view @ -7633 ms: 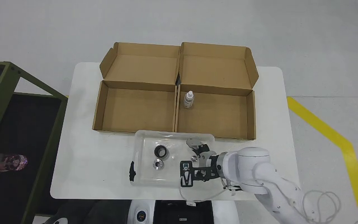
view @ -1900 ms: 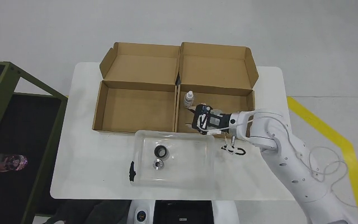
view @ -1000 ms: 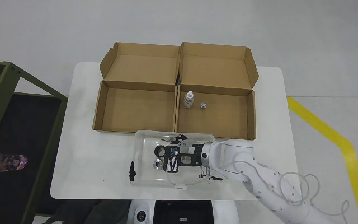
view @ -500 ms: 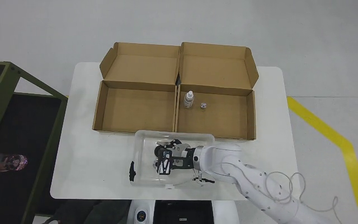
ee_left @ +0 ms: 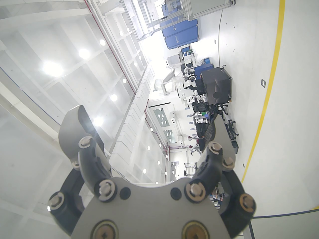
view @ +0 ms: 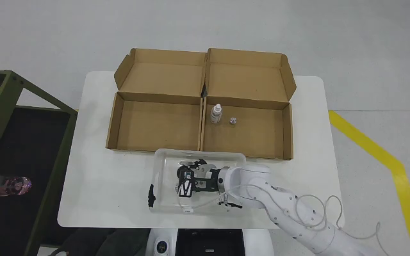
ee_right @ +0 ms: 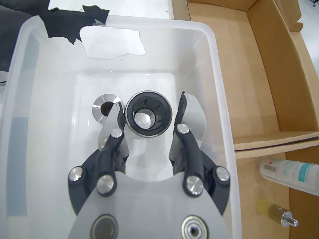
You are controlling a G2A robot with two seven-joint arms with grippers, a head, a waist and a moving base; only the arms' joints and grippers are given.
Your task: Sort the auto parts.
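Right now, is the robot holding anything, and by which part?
Nothing yet. The right gripper has open jaws flanking the black ring in the clear bin; the left gripper is empty.

The tub point(ee_right: 219, 75) is cloudy see-through plastic, pretty glossy, with torn matt black tape point(ee_right: 67, 26) stuck on its rim. Inside it, the sleeve point(ee_right: 148, 116) has a dull black core and a shiny metal edge, and the collar point(ee_right: 104, 108) is polished metal, almost mirror-bright. On the right gripper point(ee_right: 150, 111) you get a brushed metal plate, black plastic links and ribbed dark pads on the jaws. Both cardboard boxes point(ee_right: 249, 75) are plain matt brown, and the worktop point(view: 96, 160) looks smooth and white.
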